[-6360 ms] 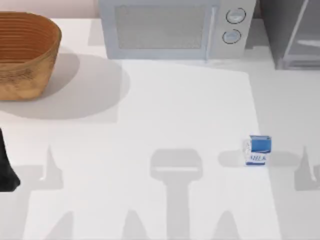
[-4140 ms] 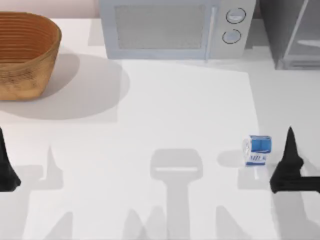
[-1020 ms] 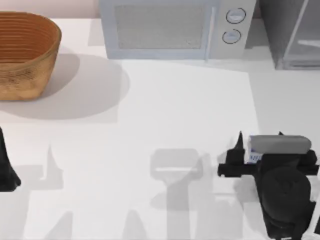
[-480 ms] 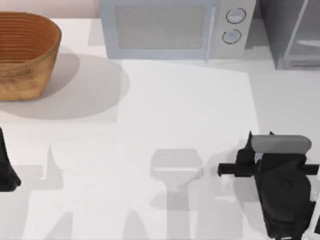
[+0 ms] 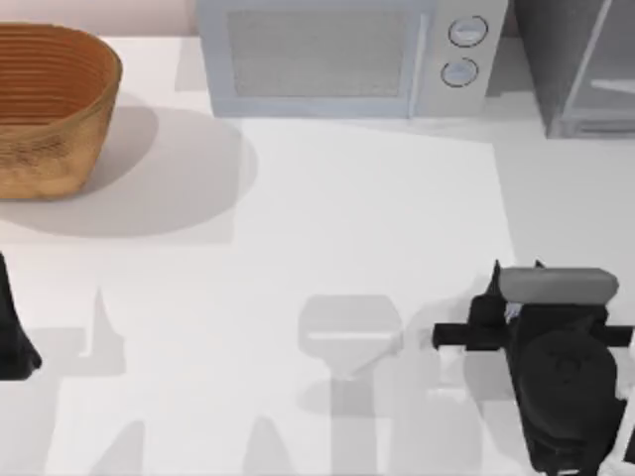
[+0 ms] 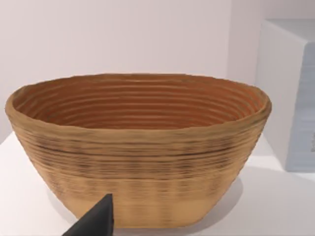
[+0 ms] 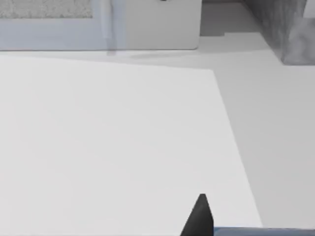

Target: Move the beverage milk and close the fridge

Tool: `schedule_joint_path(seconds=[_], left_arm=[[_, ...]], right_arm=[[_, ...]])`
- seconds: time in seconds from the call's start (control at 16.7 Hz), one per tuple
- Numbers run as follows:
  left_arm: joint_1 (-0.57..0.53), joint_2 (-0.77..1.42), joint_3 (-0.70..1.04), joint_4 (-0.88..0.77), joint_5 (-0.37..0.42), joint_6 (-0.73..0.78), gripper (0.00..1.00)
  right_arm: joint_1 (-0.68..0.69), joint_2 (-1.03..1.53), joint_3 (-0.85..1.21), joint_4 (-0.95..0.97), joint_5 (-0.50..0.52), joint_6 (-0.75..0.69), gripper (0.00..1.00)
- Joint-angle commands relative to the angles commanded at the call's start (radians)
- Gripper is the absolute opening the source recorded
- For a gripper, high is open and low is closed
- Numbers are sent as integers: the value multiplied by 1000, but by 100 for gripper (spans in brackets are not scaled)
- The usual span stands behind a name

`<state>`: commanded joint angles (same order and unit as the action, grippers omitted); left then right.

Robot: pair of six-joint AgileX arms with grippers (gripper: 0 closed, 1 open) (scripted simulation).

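Nearest to me, at the front right of the worktop [image 5: 327, 208], my right fingers [image 5: 517, 274] have drawn in from the wider spread they had a second ago, and their two black tips now stand close together where the beverage milk [image 7: 266, 231] sat. From above, my own wrist covers nearly all of the carton. In my right wrist view a blue-grey strip beside one fingertip [image 7: 199, 216] is, I judge, its top edge. I take it that I am clenched on the carton, which rests on the worktop, not yet lifted. That would mean the reach and the squeeze are done and the lift comes next.

My left arm [image 5: 12, 332] is parked at the worktop's left edge, facing the woven basket [image 6: 138, 147].

Further back, the middle of the worktop lies open. At the back stands the microwave [image 5: 337, 55], and to its right, in the far right corner, the fridge [image 5: 536, 50]. Its pale-framed door [image 5: 595, 59] looks swung out, so closing it remains to be done. The carry from here should be short, but I must keep the carton upright past that door frame.
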<state>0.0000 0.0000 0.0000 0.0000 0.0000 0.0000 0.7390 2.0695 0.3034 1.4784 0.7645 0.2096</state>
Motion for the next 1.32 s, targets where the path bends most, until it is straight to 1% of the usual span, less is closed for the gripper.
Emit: schedule_joint_path(seconds=[0.12,0.54,0.9,0.96,1.08,1.2,1.32], left_arm=[[0,0,0,0,0,0,100],[0,0,0,0,0,0,100],[0,0,0,0,0,0,100],[0,0,0,0,0,0,100],[0,0,0,0,0,0,100],[0,0,0,0,0,0,100],[0,0,0,0,0,0,100]], right_arm=[[-1,-17,-1,-17,-1,0,0],[1,-214,-5,-209,-3,1,0],[-14,-223,0,-215,-17,0,0],[-36,-233,3,-219,-38,-4,0],[-108,-265,9,-237,-114,-21,0],[-215,-308,18,-263,-227,-46,0],[-352,-361,29,-293,-363,-77,0]])
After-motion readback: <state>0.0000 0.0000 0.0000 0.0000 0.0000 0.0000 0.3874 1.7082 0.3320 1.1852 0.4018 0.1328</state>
